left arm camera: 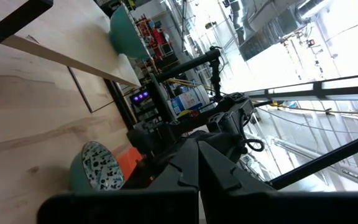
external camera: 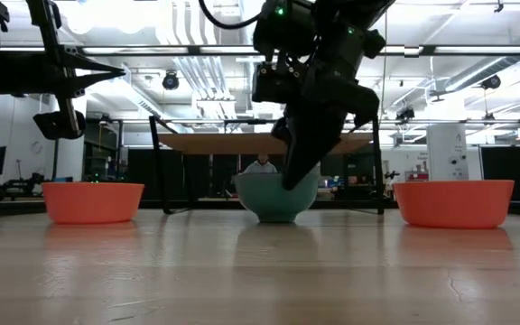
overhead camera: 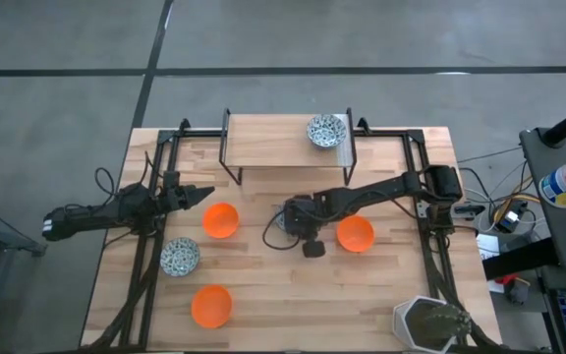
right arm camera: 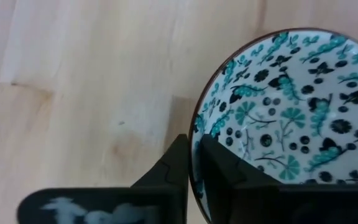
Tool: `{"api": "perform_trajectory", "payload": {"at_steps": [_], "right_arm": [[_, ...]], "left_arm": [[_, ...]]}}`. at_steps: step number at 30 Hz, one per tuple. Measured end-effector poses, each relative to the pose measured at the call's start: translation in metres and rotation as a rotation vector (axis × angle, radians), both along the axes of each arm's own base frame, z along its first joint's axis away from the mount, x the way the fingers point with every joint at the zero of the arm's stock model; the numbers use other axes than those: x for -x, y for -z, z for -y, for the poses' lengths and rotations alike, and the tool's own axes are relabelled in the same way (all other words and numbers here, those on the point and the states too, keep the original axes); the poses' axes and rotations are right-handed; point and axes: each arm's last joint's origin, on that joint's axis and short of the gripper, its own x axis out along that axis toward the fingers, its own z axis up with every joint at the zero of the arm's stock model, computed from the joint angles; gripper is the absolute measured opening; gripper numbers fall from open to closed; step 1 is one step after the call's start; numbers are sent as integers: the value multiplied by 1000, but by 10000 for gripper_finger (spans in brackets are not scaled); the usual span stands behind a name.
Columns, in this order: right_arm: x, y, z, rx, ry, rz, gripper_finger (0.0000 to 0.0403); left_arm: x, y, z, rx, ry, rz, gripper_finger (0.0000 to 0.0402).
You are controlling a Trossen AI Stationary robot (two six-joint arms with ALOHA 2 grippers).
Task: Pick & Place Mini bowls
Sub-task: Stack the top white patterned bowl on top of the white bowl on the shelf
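Three orange mini bowls sit on the table (overhead camera: 220,220) (overhead camera: 355,234) (overhead camera: 211,305). One patterned mini bowl (overhead camera: 179,257) rests near the left. Another patterned mini bowl (overhead camera: 326,130) stands on the wooden shelf at the far side. The third patterned bowl (external camera: 276,197) stands at mid-table under my right gripper (overhead camera: 291,214), which is shut on it. My left gripper (overhead camera: 199,195) hangs shut and empty in the air, left of the far-left orange bowl. My right gripper (right arm camera: 194,146) pinches the patterned bowl's rim (right arm camera: 197,115), one finger (right arm camera: 219,165) inside the bowl and one finger (right arm camera: 176,165) outside. The fingers come from above, pointing down. The bowl stands upright with its foot (external camera: 276,218) on the table.
A wooden shelf on a black wire frame (overhead camera: 283,147) spans the far side. A white hexagonal plant pot (overhead camera: 425,324) sits at the near right corner. Black rails (overhead camera: 150,256) run along both table sides. Bare wood lies between the bowls near the front edge.
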Motion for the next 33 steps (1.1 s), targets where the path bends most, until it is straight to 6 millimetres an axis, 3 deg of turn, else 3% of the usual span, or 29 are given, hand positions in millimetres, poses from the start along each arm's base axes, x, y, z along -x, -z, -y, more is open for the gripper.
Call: {"api": "perform_trajectory", "payload": {"at_steps": [6, 21, 33], "right_arm": [[-4, -12, 0, -12, 30, -15, 15], [-22, -80, -2, -26, 27, 22, 8], [-22, -151, -3, 22, 40, 96, 8]], "left_arm": [[0, 0, 0, 0, 0, 0, 0], [0, 0, 0, 0, 0, 0, 0], [0, 0, 0, 5, 1, 1, 0]]}}
